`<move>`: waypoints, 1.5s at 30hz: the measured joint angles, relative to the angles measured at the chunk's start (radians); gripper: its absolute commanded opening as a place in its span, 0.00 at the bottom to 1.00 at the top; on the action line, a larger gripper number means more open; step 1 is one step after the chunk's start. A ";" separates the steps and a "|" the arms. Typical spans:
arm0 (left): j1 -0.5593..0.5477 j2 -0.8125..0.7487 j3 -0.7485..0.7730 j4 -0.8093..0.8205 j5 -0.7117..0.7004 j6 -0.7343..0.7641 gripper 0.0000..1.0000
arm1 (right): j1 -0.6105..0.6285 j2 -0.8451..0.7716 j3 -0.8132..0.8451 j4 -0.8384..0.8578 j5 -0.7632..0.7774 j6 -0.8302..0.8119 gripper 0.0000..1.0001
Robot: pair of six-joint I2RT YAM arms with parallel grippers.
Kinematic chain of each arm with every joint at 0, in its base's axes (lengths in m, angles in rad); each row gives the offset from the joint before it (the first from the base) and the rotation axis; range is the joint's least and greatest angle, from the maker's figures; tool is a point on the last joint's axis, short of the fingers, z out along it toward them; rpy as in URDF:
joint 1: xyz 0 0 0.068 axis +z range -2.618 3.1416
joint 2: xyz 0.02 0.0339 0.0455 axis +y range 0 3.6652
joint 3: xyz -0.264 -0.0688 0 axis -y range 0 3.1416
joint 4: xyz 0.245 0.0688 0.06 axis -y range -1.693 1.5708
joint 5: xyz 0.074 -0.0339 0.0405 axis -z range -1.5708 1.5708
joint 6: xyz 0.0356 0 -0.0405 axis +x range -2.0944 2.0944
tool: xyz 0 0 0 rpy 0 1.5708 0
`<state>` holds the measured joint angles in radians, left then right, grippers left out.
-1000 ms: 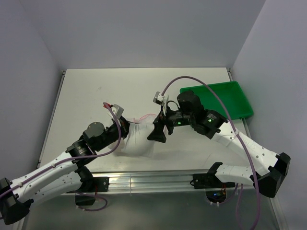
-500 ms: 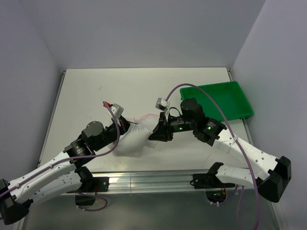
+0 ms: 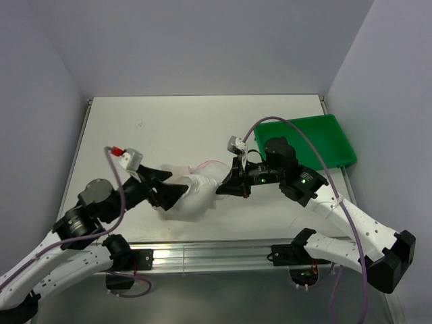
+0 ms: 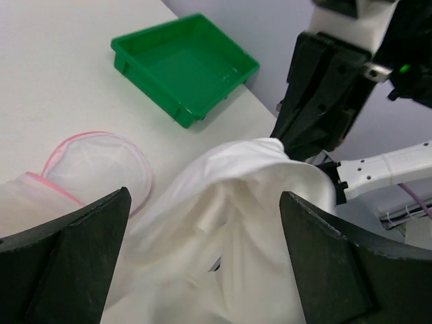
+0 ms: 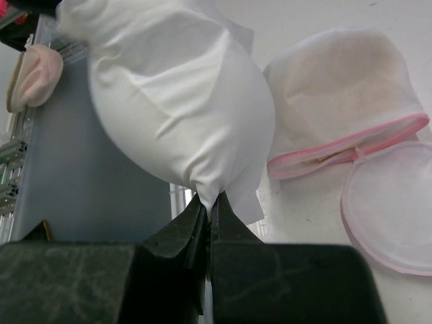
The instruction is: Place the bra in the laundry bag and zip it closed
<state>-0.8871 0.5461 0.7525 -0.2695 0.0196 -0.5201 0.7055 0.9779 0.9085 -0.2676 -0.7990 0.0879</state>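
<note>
The right gripper [image 3: 221, 191] has its jaws pressed together on a pinched peak of the bra [image 3: 194, 200], a soft garment that looks off-white here; in the right wrist view the right gripper [image 5: 206, 200] nips a small tuck of cloth, and the bra [image 5: 182, 101] swells beyond it into a rounded, creased bulge. The left gripper [image 3: 175, 185] faces it from the other side with its jaws spread wide and holds nothing. In the left wrist view the left gripper [image 4: 206, 202] has one dark finger on each side of the bra [image 4: 250, 202], which rises between them towards the right arm's pinch; whether either finger touches the cloth I cannot tell. The laundry bag [image 3: 202, 165] lies on the white worktop [image 3: 175, 128] just behind the bra, unzipped, and the bra is outside it. The right wrist view shows the laundry bag [image 5: 337, 88] as a domed mesh half with a pink zipper band beside a flatter round half, with a faint tan tint through the dome. In the left wrist view the laundry bag [image 4: 94, 169] is just left of the bra. A green plastic tray [image 3: 317, 142] sits at the worktop's far right, well apart from both; the same green plastic tray [image 4: 182, 67] shows in the left wrist view too.
</note>
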 measured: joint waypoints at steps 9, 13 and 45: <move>0.000 -0.137 0.072 -0.093 -0.035 -0.024 0.99 | -0.005 0.041 0.002 -0.057 -0.046 -0.079 0.00; 0.000 -0.113 0.039 -0.063 0.026 -0.023 0.99 | -0.005 0.050 0.014 -0.073 -0.071 -0.104 0.00; 0.000 0.025 -0.077 0.182 0.230 -0.033 0.00 | -0.004 0.013 0.178 -0.145 -0.015 -0.142 1.00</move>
<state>-0.8867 0.5713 0.6758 -0.0872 0.2493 -0.5529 0.7013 0.9913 1.0863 -0.4126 -0.8143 -0.0536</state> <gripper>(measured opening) 0.038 0.994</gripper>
